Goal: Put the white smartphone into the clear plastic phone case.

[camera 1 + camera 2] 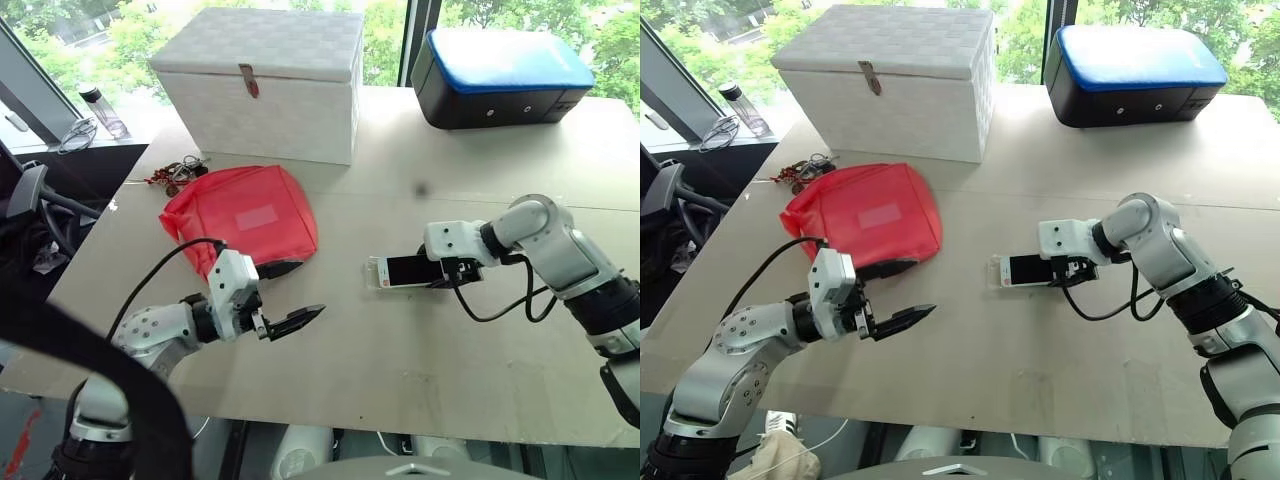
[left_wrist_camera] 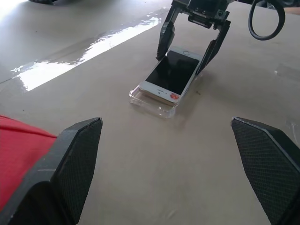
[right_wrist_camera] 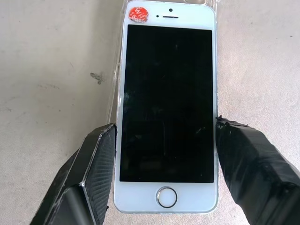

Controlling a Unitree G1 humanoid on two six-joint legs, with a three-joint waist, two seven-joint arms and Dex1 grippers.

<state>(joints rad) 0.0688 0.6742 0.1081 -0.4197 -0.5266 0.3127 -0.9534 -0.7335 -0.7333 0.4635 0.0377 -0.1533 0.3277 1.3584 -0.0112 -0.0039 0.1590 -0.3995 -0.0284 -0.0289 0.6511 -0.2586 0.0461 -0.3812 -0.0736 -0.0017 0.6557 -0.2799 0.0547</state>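
Observation:
The white smartphone (image 3: pixel 166 103) has a dark screen and a red sticker at one end. It lies tilted at the middle of the table, sticker end down in the clear plastic phone case (image 2: pixel 152 104). Its home-button end is raised. My right gripper (image 1: pixel 450 272) is shut on the phone's two long sides near that raised end, one finger (image 3: pixel 93 164) against each edge. My left gripper (image 1: pixel 290 322) hangs open and empty over the table's front left, pointing toward the phone and well short of it.
A red pouch (image 1: pixel 240 215) lies just behind the left gripper. Further back stand a white lidded box (image 1: pixel 265 80) and a black case with a blue top (image 1: pixel 500 75). Keys (image 1: pixel 178 172) lie at the left edge of the table.

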